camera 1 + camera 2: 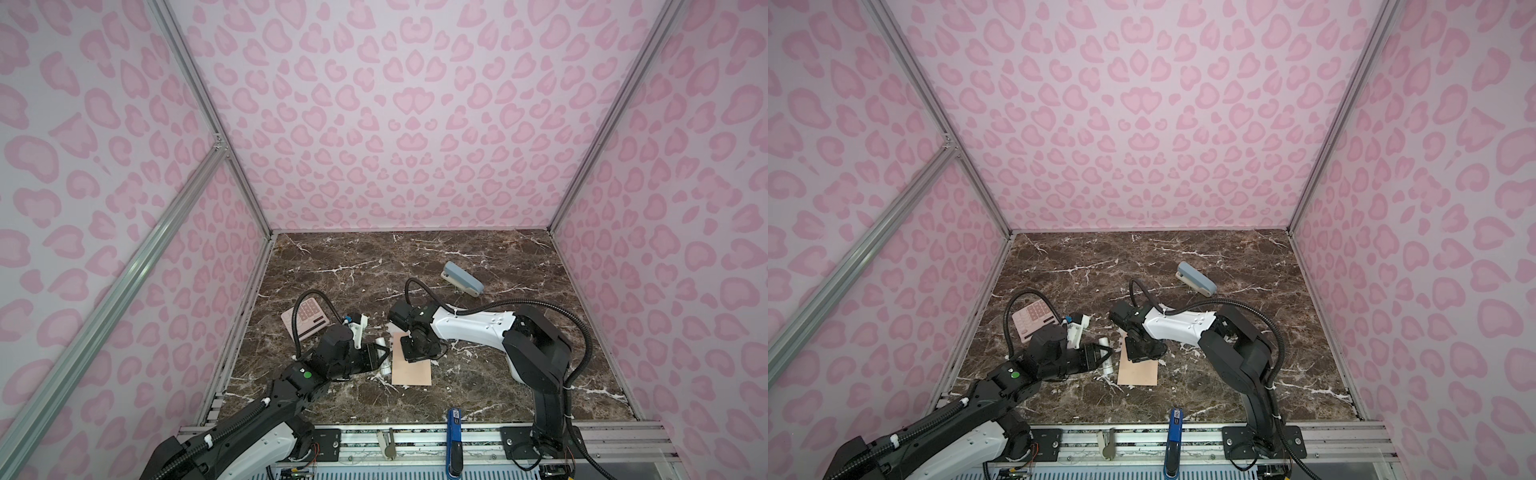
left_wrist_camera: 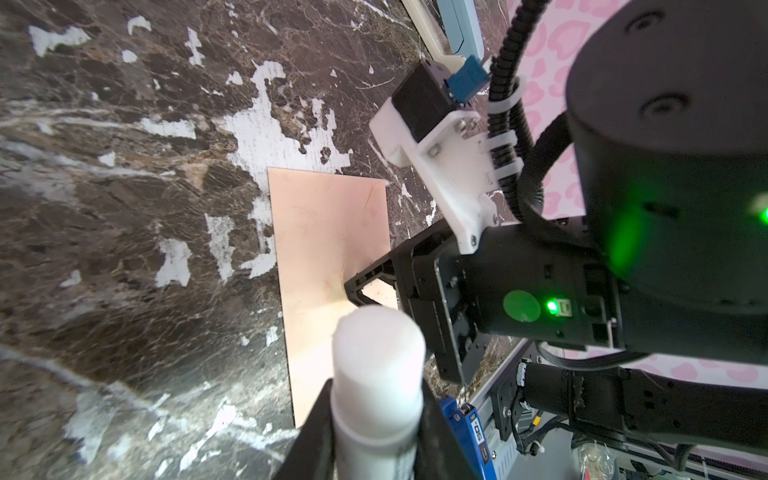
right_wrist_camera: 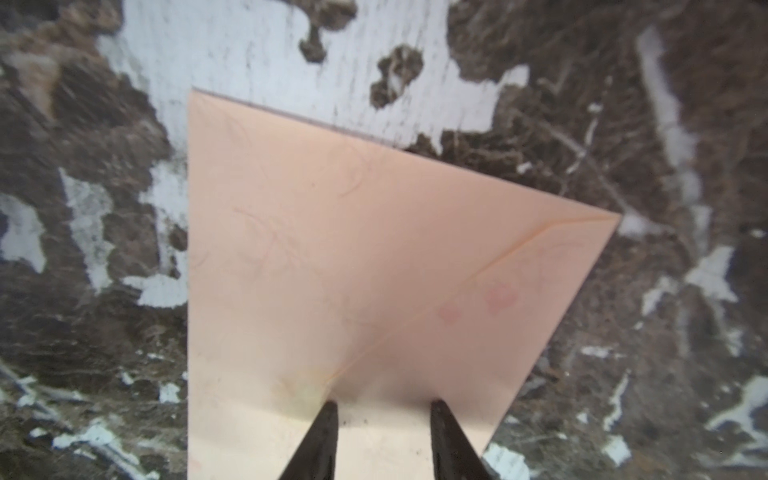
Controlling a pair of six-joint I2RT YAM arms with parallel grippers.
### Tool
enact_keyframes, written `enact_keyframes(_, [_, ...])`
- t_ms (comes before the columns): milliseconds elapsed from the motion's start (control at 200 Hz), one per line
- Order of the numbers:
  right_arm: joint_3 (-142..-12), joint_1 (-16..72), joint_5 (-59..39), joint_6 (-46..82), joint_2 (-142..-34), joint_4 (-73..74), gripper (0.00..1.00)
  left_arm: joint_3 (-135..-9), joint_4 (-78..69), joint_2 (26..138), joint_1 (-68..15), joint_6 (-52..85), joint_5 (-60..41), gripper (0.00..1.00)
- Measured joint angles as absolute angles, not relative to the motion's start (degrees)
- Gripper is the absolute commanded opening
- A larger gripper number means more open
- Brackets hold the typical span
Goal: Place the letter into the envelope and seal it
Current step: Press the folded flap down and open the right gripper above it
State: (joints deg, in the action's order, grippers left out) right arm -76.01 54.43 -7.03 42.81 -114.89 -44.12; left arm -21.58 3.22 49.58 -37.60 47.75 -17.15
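- The envelope (image 1: 411,370) is seen lying flat on the marble table (image 1: 457,249). It looks closed, and the flap (image 3: 478,274) is marked by a slanting edge in the right wrist view.
- The letter is not seen in any view. It is judged to be inside the envelope, though that cannot be confirmed.
- The right gripper (image 3: 382,409) is poised over the envelope at the tip of that slanting edge, jaws parted, with nothing held between them. Whether the paper is touched cannot be told.
- The left gripper (image 2: 376,395) is held just beside the envelope's edge, clamped around a white glue stick (image 2: 378,353).
- Sealing is judged to be the step in hand, with the flap to be pressed flat.
- For a good seal, pressure is best laid on the flap's tip first, then carried outward along its slanting edges, so no corner is left lifted.
- The push should be made straight down. A sideways shove could send the envelope sliding on the smooth marble.
- The glue stick is best kept off the envelope's outer face while the pressing is done.
- The pink calculator (image 1: 305,320) and the stapler (image 1: 461,278) lie well apart from the envelope, so no obstruction is expected.
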Motion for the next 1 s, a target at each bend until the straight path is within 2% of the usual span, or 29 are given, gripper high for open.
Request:
enact_keyframes(430, [-76.34, 54.59, -7.14, 42.63, -115.11, -44.07, 0.48, -21.52, 3.14, 49.56, -37.6, 47.75, -17.17, 0.12])
enact_keyframes(725, [-76.99, 54.43, -8.58, 41.78, -115.42, -44.27, 0.59, -21.06, 2.81, 49.67, -37.6, 47.79, -17.21, 0.12])
enact_keyframes(1000, [-75.68, 53.74, -10.57, 40.14, -112.68, -42.85, 0.61, -21.1, 2.87, 49.45, -37.6, 47.79, -17.19, 0.12])
